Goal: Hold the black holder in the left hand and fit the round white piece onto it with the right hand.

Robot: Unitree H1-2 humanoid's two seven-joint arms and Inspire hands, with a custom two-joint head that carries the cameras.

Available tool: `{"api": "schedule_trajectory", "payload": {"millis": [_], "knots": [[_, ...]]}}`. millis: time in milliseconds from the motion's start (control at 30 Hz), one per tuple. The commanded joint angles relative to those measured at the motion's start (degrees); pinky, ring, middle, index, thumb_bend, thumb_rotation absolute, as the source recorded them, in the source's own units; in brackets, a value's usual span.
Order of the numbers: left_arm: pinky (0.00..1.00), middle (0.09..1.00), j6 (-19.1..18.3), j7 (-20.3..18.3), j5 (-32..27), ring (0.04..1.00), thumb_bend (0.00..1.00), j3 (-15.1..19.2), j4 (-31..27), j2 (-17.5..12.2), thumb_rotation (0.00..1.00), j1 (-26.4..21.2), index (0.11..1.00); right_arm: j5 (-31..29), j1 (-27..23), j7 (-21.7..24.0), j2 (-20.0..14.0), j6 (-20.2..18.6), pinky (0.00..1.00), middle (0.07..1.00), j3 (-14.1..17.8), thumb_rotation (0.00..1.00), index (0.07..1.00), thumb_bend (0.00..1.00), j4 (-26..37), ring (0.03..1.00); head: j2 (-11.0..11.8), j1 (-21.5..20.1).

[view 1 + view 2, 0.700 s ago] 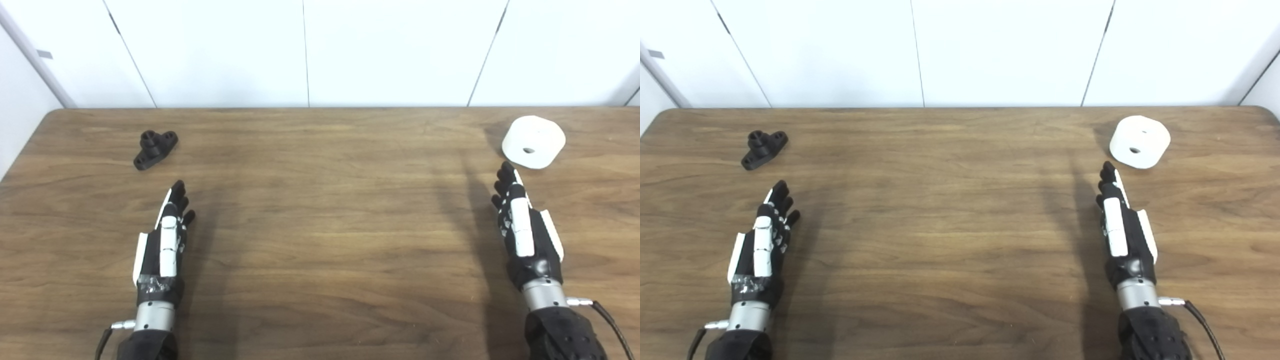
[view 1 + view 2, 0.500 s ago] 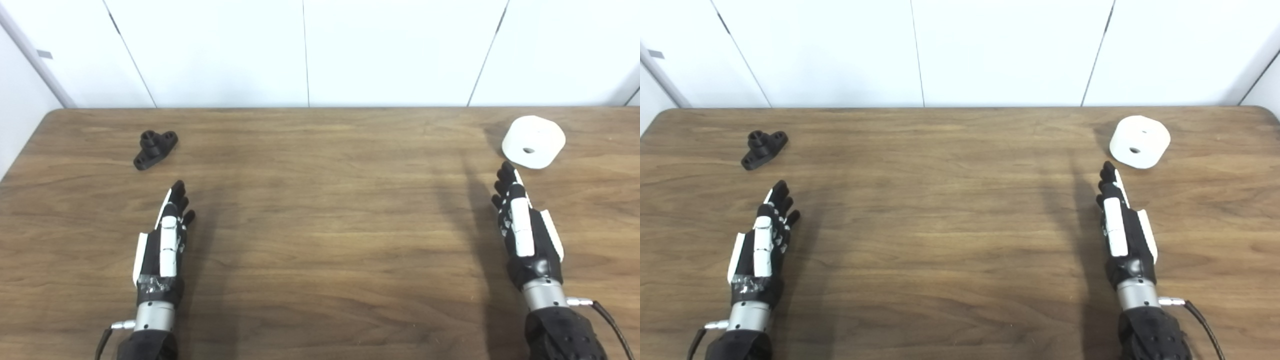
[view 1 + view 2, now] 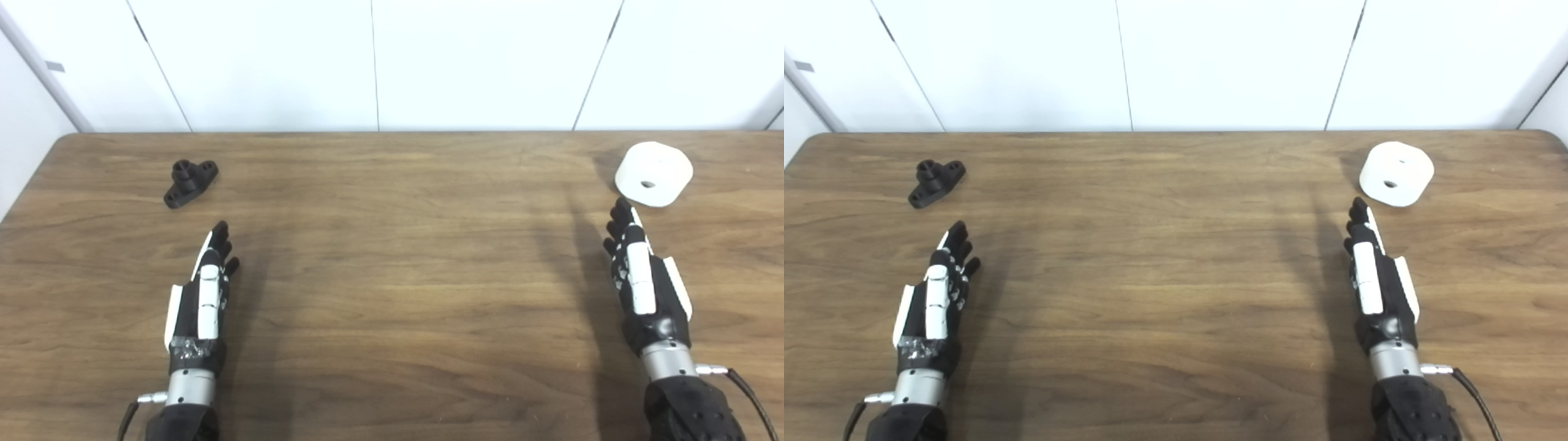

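Progress so far is basically zero, so you've got the whole job ahead of you. Your left hand [image 3: 199, 294] is flat out over the wooden table [image 3: 392, 275], fingers straight and holding nothing, and the right hand [image 3: 643, 275] is the same: extended, empty. The black holder [image 3: 190, 182] sits untouched at the far left of the table, well ahead of your left fingertips. The round white piece [image 3: 653, 173] lies at the far right, hole facing you, just beyond your right fingertips but not touching them. So what's left, I'd say: grab the holder, grab the white piece, bring them together and seat it. No containers anywhere on the table, so nothing to report there.
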State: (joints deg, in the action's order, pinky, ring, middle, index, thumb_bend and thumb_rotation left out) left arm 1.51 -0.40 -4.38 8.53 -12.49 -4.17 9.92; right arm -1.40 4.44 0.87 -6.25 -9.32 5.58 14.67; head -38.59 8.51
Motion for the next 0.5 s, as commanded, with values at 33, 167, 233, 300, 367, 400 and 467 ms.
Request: {"api": "schedule_trajectory", "payload": {"millis": [33, 167, 233, 300, 367, 400, 467], "knots": [[1.00, 0.993, 2.26, 0.95, 2.09, 1.000, 0.43, -0.91, 0.05, 0.83, 1.00, 0.15, 0.974, -1.83, -0.76, 1.23, -1.50, 4.73, 1.00, 1.000, 1.01, 1.00, 0.992, 0.54, -0.92, 1.000, 1.15, 2.84], [1.00, 0.999, 3.67, 1.55, 3.90, 1.000, 0.42, -2.15, 1.35, 1.69, 1.00, 0.15, 0.986, -3.70, -0.91, 2.59, -2.83, 7.32, 1.00, 1.000, 1.86, 1.00, 1.000, 0.55, -3.36, 1.000, 2.89, 6.94], [1.00, 0.999, 4.34, 2.25, 5.17, 1.000, 0.43, -2.88, 2.09, 2.19, 1.00, 0.14, 0.986, -4.92, -0.98, 3.41, -3.53, 8.24, 1.00, 1.000, 2.30, 1.00, 1.000, 0.56, -4.37, 1.000, 4.45, 9.66], [1.00, 0.995, 4.80, 2.81, 6.21, 1.000, 0.44, -3.41, 2.58, 2.66, 1.00, 0.17, 0.983, -5.81, -1.01, 3.97, -4.04, 8.62, 1.00, 1.000, 2.55, 1.00, 1.000, 0.57, -4.92, 1.000, 5.38, 10.86], [1.00, 0.995, 5.34, 3.14, 6.82, 1.000, 0.42, -3.90, 3.17, 3.08, 1.00, 0.18, 0.981, -6.56, -1.09, 4.62, -4.45, 9.05, 1.00, 1.000, 2.75, 1.00, 1.000, 0.59, -5.49, 1.000, 6.46, 12.17], [1.00, 0.995, 5.44, 3.25, 6.91, 1.000, 0.42, -4.08, 3.45, 3.32, 1.00, 0.19, 0.981, -6.77, -1.06, 4.80, -4.62, 9.10, 1.00, 1.000, 2.78, 1.00, 1.000, 0.60, -5.66, 1.000, 7.09, 12.91], [1.00, 0.999, 5.64, 3.32, 7.07, 1.000, 0.44, -4.33, 3.89, 3.71, 0.97, 0.20, 0.985, -7.20, -0.96, 5.05, -4.88, 9.28, 1.00, 1.000, 2.79, 1.00, 1.000, 0.62, -5.88, 1.000, 7.87, 13.70]]}}
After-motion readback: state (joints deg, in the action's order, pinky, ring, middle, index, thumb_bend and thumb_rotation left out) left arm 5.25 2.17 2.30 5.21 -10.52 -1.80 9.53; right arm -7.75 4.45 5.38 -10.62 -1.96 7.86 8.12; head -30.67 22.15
